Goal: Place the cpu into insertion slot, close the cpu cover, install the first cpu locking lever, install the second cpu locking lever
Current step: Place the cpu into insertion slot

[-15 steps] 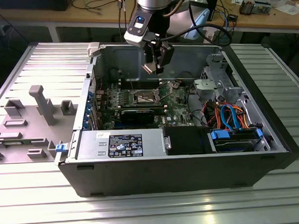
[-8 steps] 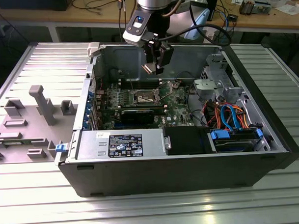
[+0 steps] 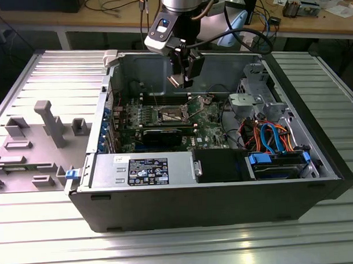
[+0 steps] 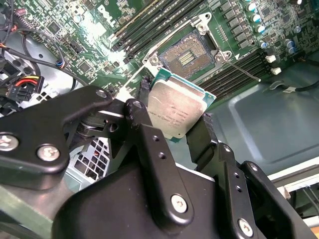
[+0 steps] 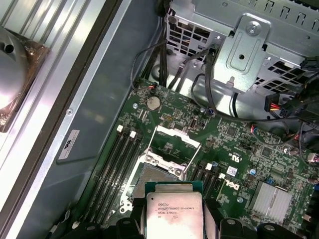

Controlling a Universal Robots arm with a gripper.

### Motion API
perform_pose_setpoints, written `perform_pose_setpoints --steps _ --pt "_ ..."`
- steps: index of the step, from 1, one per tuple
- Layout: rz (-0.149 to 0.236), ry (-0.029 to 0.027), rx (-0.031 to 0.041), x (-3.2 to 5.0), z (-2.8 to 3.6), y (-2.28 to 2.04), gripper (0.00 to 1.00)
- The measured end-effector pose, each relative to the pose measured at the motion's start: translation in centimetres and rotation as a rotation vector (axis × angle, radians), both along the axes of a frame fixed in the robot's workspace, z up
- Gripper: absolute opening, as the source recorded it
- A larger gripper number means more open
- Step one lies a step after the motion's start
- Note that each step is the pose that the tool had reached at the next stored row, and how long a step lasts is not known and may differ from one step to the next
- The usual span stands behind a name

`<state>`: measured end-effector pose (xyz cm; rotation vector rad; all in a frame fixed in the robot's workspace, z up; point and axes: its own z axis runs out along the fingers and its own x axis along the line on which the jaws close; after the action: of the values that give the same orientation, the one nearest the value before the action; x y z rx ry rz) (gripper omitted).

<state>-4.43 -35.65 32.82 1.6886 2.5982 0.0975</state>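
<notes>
My gripper (image 3: 182, 78) hangs above the open computer case, shut on the cpu (image 3: 175, 81). In both wrist views the cpu (image 4: 177, 105) (image 5: 173, 213) is a flat silvery square with a green edge, clamped by two opposite sides between the black fingers (image 4: 203, 135). It hovers above the board, apart from the insertion slot (image 4: 185, 54) (image 5: 160, 175). The slot's dark pin field lies bare inside its silver rim. The cpu cover (image 5: 172, 141) stands swung up, away from the slot. One thin locking lever (image 4: 243, 69) sticks out beside the slot, unlatched.
Long memory slots (image 4: 149, 25) flank the socket on the green board (image 3: 208, 116). A black card (image 3: 165, 134) lies in front, with a metal drive cage (image 3: 253, 97), coloured cables (image 3: 269, 137) and the power supply (image 3: 143, 168) nearby. Case walls (image 3: 142, 66) surround everything. A grey fixture (image 3: 48, 122) stands outside.
</notes>
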Motion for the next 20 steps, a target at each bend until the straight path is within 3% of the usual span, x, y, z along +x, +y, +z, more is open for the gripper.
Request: perform_pose_setpoints --steps 20 --pt "-0.034 0.0 -0.0041 0.0 -0.01 0.0 0.55"
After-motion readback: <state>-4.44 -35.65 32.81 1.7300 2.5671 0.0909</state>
